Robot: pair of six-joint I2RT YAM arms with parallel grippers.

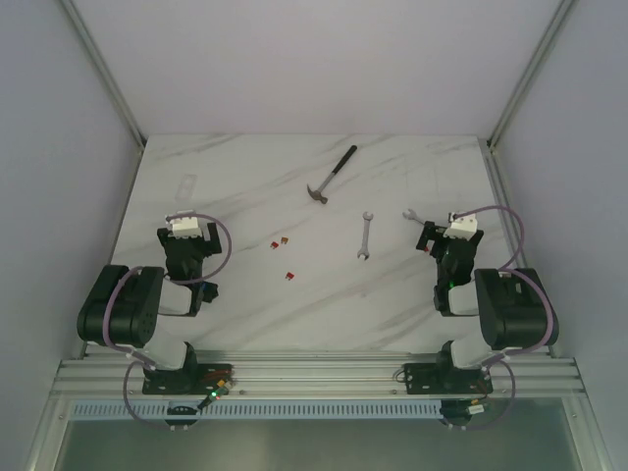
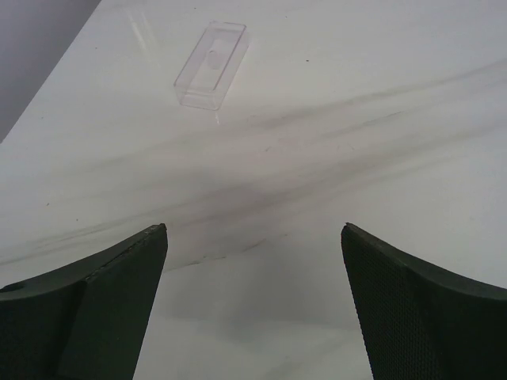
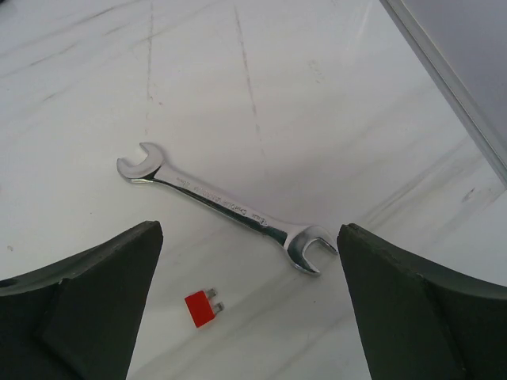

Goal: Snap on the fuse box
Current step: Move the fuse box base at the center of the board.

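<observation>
The fuse box, a clear plastic case (image 2: 210, 65), lies flat on the marble table, far ahead and to the left of my left gripper (image 2: 253, 229); from above the case (image 1: 186, 185) is faint at the far left. That gripper is open with only bare table between its fingers. My right gripper (image 3: 249, 226) is open too, hovering over a small red fuse (image 3: 200, 308) and a short silver wrench (image 3: 226, 207), touching neither.
A hammer (image 1: 332, 176) lies at the far middle. A second wrench (image 1: 365, 235) lies centre-right. Loose red and orange fuses (image 1: 280, 242) and one more (image 1: 290, 275) sit mid-table. Side walls (image 1: 108, 88) enclose the table (image 1: 294, 314).
</observation>
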